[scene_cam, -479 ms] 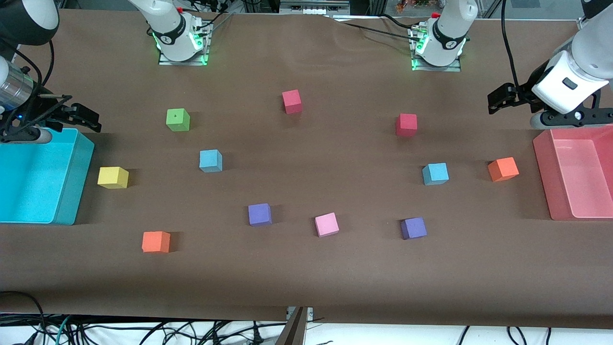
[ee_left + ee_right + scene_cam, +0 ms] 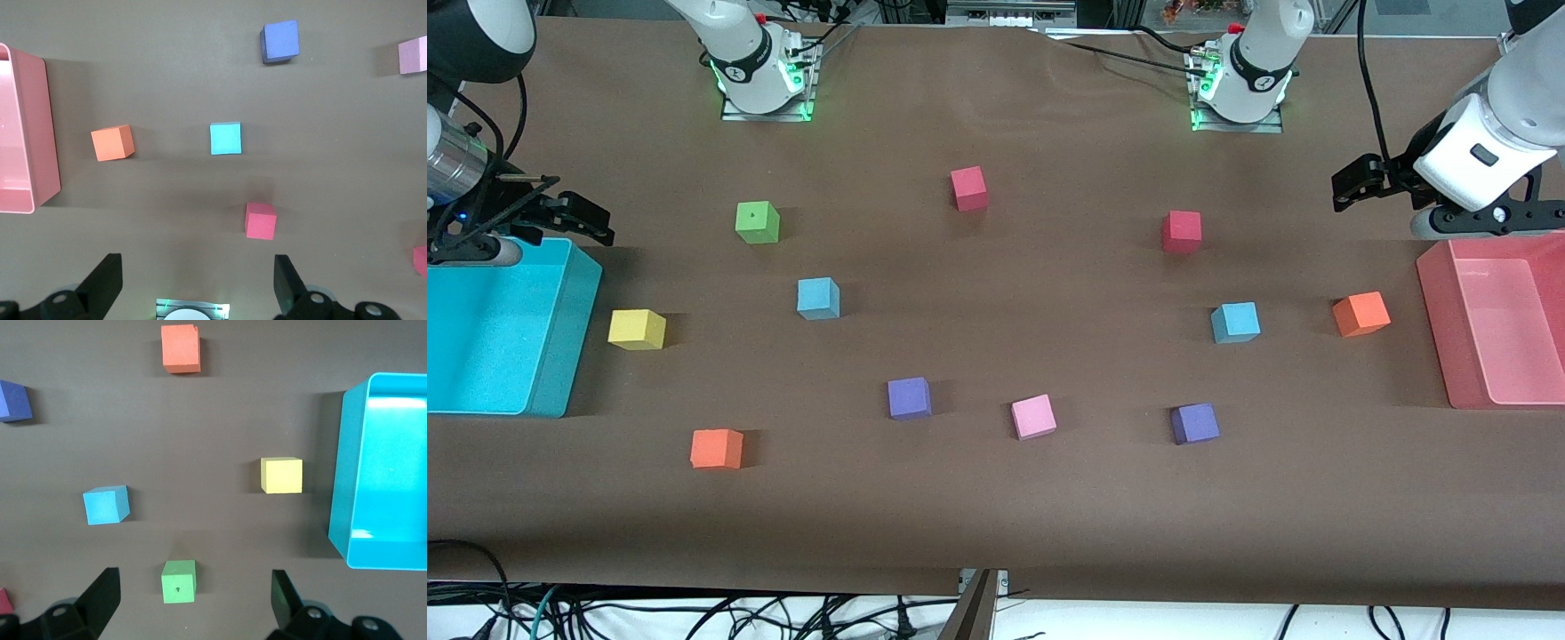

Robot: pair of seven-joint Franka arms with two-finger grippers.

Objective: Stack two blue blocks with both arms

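Both blue blocks lie apart on the brown table cover (image 2: 996,524), and neither is held. One blue block (image 2: 818,298) sits toward the right arm's end of the table, nearer to the front camera than the green cube (image 2: 757,222) and beside the yellow cube (image 2: 637,329). The other blue block (image 2: 1235,322) sits toward the left arm's end, beside an orange cube (image 2: 1360,314) and nearer to the camera than a red cube (image 2: 1181,231).

The right gripper (image 2: 591,222) hangs over the table at the edge of the cyan bin (image 2: 560,356), jaws spread wide and empty. The left gripper (image 2: 1352,187) hangs near the pink bin (image 2: 1436,293), jaws likewise wide and empty.

Handling (a judgement): the blocks look like light foam, soft and slightly compressible, not slippery. Take hold across two opposite flat side faces, at mid-height, with the jaws square to the faces. Excess squeeze may deform the cube and tilt the stack.
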